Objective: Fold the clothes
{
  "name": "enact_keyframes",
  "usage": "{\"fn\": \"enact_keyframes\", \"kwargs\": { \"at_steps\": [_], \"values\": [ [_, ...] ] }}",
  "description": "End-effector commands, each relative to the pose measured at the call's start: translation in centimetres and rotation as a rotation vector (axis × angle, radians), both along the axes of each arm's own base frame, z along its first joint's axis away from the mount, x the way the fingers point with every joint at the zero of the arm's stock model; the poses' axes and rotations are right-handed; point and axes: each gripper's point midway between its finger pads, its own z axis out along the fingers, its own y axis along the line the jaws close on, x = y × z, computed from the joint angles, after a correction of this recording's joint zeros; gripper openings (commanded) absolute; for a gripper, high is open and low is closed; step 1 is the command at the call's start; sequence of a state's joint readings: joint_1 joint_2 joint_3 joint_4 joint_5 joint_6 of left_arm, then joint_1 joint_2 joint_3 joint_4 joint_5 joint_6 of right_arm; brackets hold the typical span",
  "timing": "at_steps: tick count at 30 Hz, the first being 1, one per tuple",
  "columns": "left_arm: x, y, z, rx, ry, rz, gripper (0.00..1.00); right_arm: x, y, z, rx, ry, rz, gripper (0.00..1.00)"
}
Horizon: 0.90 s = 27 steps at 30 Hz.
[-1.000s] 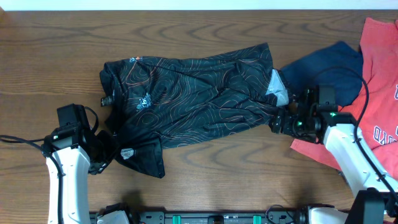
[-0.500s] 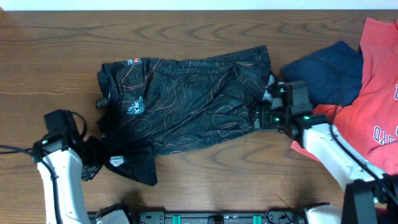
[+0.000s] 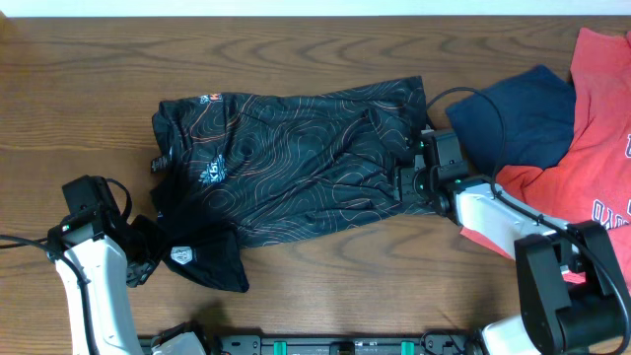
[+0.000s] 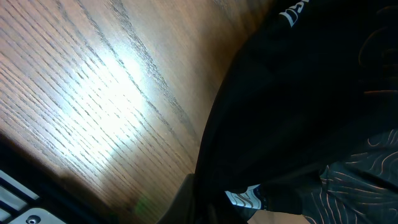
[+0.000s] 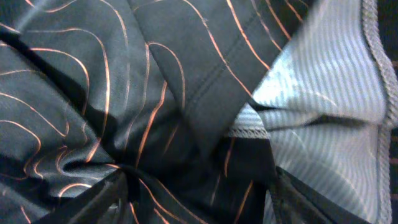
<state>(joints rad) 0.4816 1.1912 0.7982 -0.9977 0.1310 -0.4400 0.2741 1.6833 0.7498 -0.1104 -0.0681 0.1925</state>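
Wood-grain table (image 3: pixel 296 44) is seen from overhead, with the black contour-line jersey (image 3: pixel 296 163) spread across its centre. White lettering and small logos are seen on it, too small to read. The right gripper (image 3: pixel 406 183) is buried at its right edge, the left gripper (image 3: pixel 148 248) at its lower-left corner. A navy garment (image 3: pixel 518 113) and a red shirt (image 3: pixel 596 148), its white lettering cut off, lie at the right.

Left wrist: the jersey (image 4: pixel 298 106) is draped over the glare-lit table (image 4: pixel 93 81). Lettering is cropped at the top. The grip cannot be told.

Right wrist: jersey (image 5: pixel 124 93) fabric, its grey inner side exposed, lies between the still-open fingers (image 5: pixel 102 202).
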Motion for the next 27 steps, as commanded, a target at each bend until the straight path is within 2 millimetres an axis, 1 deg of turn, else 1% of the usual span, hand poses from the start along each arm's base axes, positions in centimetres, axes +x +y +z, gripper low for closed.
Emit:
{"fn": "enact_keyframes", "kwargs": {
  "at_steps": [1, 3, 4, 7, 9, 11, 14, 16, 18, 21, 23, 27],
  "values": [
    [0.3, 0.3, 0.4, 0.006, -0.007, -0.008, 0.06, 0.5, 0.1, -0.3, -0.014, -0.013, -0.003, 0.45],
    [0.3, 0.3, 0.4, 0.006, -0.007, -0.008, 0.06, 1.0, 0.2, 0.1, -0.007, -0.031, -0.005, 0.12],
    [0.3, 0.3, 0.4, 0.006, -0.007, -0.008, 0.06, 1.3, 0.3, 0.4, -0.002, -0.036, -0.01, 0.02],
    [0.3, 0.3, 0.4, 0.006, -0.007, -0.008, 0.06, 2.4, 0.5, 1.6, 0.001, -0.064, -0.019, 0.01],
    [0.3, 0.3, 0.4, 0.006, -0.007, -0.008, 0.06, 3.1, 0.2, 2.8, -0.011, -0.09, -0.04, 0.06],
    [0.3, 0.3, 0.4, 0.006, -0.007, -0.008, 0.06, 3.8, -0.2, 3.9, -0.028, -0.113, -0.057, 0.08],
    [0.3, 0.3, 0.4, 0.007, -0.007, -0.008, 0.06, 4.8, -2.0, 5.7, -0.079, -0.144, -0.115, 0.08],
    [0.3, 0.3, 0.4, 0.007, -0.008, -0.008, 0.06, 5.2, -3.3, 6.5, -0.104, -0.16, -0.154, 0.04],
    [0.3, 0.3, 0.4, 0.007, -0.008, -0.008, 0.06, 5.8, -4.3, 7.0, -0.105, -0.172, -0.183, 0.01],
    [0.3, 0.3, 0.4, 0.007, -0.008, -0.008, 0.06, 6.6, -5.4, 7.6, -0.092, -0.2, -0.224, 0.01],
    [0.3, 0.3, 0.4, 0.007, -0.007, -0.008, 0.06, 6.8, -5.4, 7.7, -0.069, -0.206, -0.221, 0.01],
    [0.3, 0.3, 0.4, 0.007, -0.008, -0.008, 0.06, 6.4, -4.9, 7.4, -0.042, -0.178, -0.195, 0.01]
  ]
}}
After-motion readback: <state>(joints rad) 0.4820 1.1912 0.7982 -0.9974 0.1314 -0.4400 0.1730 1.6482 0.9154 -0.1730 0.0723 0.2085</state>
